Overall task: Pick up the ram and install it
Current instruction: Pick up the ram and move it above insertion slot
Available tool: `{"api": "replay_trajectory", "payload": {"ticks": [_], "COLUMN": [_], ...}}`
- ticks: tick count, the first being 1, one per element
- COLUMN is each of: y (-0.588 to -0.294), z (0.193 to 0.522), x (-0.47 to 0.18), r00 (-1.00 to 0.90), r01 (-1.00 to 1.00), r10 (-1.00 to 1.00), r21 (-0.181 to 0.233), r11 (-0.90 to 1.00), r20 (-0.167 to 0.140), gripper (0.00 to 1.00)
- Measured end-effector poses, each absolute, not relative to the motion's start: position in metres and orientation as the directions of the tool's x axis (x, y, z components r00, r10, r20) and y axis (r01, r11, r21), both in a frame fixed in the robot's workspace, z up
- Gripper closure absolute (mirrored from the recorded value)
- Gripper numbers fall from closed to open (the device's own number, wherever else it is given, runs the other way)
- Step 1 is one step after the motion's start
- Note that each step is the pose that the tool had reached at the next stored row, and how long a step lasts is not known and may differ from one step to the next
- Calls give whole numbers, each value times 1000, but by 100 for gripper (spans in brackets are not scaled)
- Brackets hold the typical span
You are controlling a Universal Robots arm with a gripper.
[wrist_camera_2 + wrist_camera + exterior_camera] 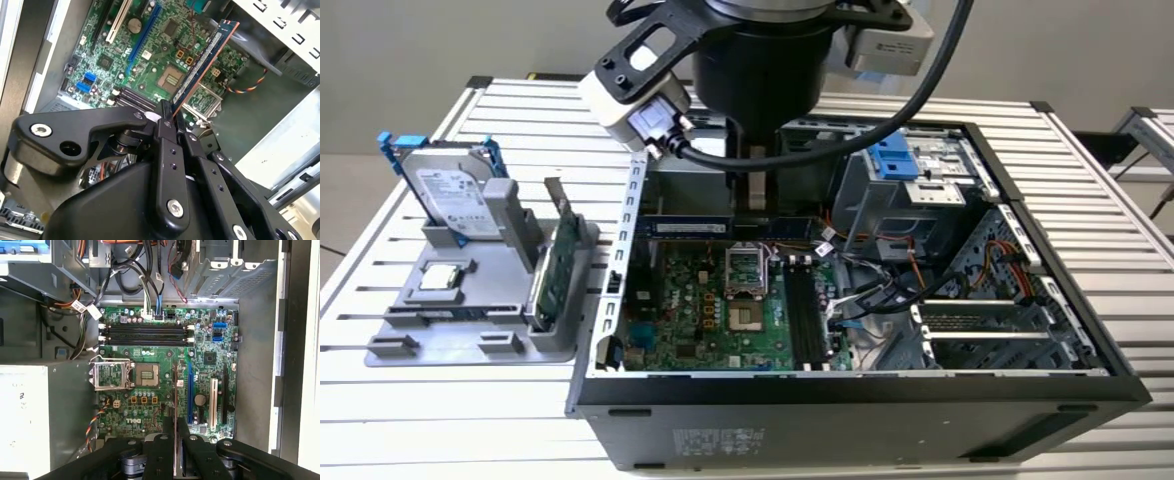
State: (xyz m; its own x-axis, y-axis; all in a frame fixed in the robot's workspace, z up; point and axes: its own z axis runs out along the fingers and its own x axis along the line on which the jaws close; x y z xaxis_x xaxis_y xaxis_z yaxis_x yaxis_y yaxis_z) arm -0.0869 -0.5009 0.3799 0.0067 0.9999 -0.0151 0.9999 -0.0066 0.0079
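Blk glossy cyl. wrist, thick blk cable, white cam box; matte blk pincer links w/ silver screws.

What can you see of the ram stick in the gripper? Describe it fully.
The ram stick is a long, slim, dark blue circuit board, thin edge-on, with a pale label on one face. The gripper is shut on it, holding it on edge above the motherboard inside the open computer case. It sits in no slot and appears to touch nothing else.

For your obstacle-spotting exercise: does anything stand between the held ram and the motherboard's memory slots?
Nothing visible does. The pincer holds the ram above the motherboard, and the black memory slots lie empty and uncovered.
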Motion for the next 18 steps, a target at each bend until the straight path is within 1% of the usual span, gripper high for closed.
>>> {"api": "replay_trajectory", "payload": {"ticks": [18], "y": [-501], "z": [380], "x": [-64], "r00": [7], "r01": [1000], "r10": [1000], "r21": [8], "r11": [-7], "r20": [-15], "gripper": [100]}}
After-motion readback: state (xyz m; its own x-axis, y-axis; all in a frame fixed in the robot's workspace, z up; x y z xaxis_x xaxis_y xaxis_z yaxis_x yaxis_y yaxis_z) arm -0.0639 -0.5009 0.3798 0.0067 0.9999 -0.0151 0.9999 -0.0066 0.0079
